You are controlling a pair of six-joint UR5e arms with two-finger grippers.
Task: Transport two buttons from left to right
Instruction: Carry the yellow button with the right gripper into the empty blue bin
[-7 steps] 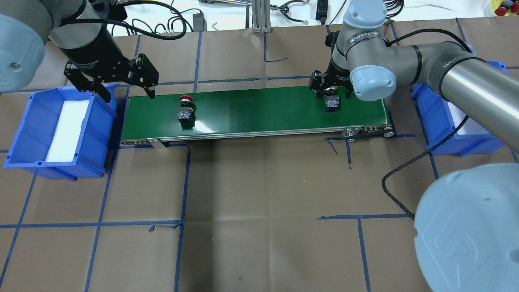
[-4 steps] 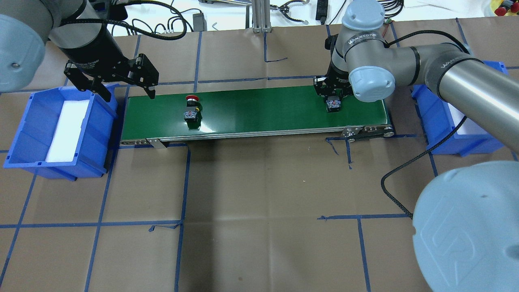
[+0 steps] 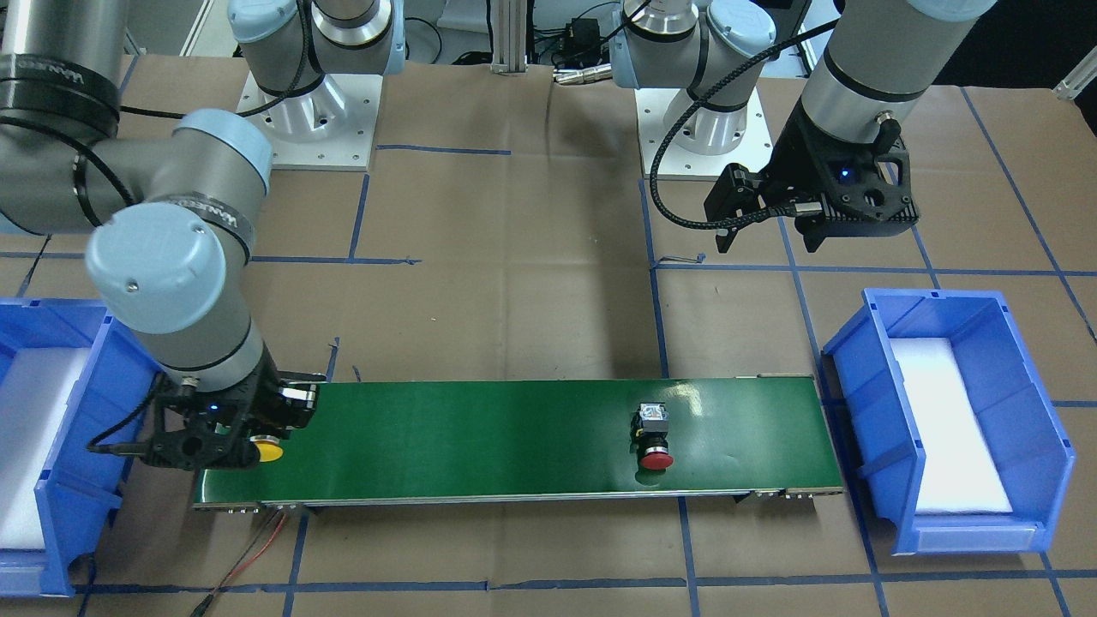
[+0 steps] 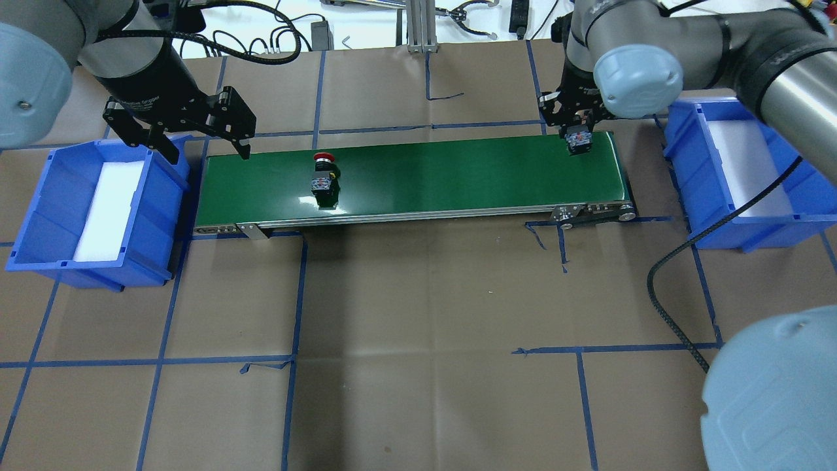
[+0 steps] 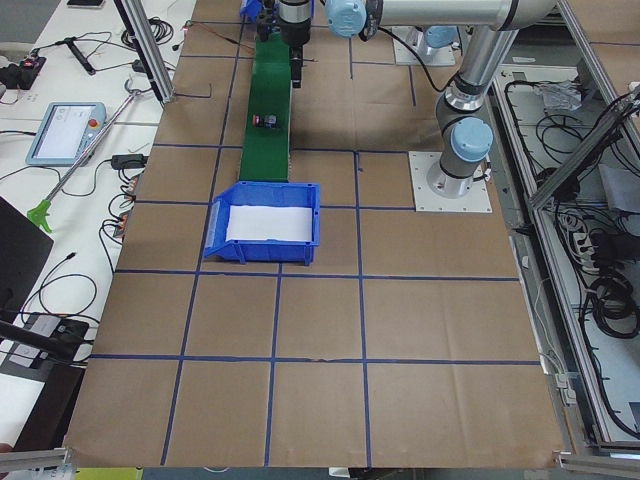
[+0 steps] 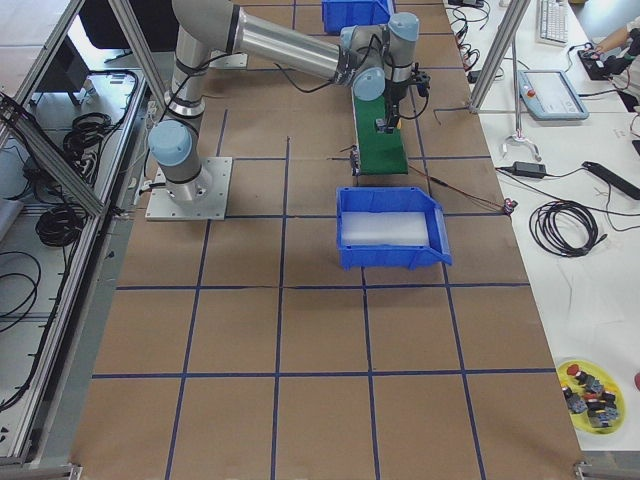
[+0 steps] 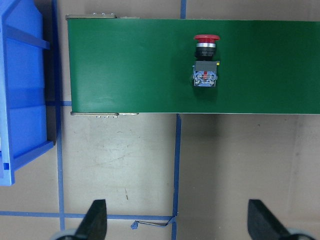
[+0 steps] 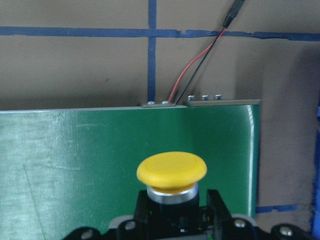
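Observation:
The red button (image 4: 322, 171) lies on its side on the left part of the green conveyor belt (image 4: 425, 176); it also shows in the front view (image 3: 655, 437) and the left wrist view (image 7: 206, 60). My right gripper (image 4: 578, 134) is shut on the yellow button (image 8: 171, 172) and holds it over the belt's right end, the yellow cap (image 3: 269, 451) pointing away from the robot. My left gripper (image 4: 208, 156) is open and empty, raised near the belt's left end, over the bare table on the robot's side of the belt; its fingers (image 7: 95, 220) show in the left wrist view.
A blue bin (image 4: 157, 216) with a white liner stands off the belt's left end. A second blue bin (image 4: 693, 190) with a white liner stands off its right end. Red and black wires (image 8: 200, 65) run from the belt's far right corner. Brown paper with blue tape lines covers the table.
My right gripper has closed on the yellow button and lifted it at the belt's right end. The red button has travelled a little to the right along the belt. My left gripper has not moved.

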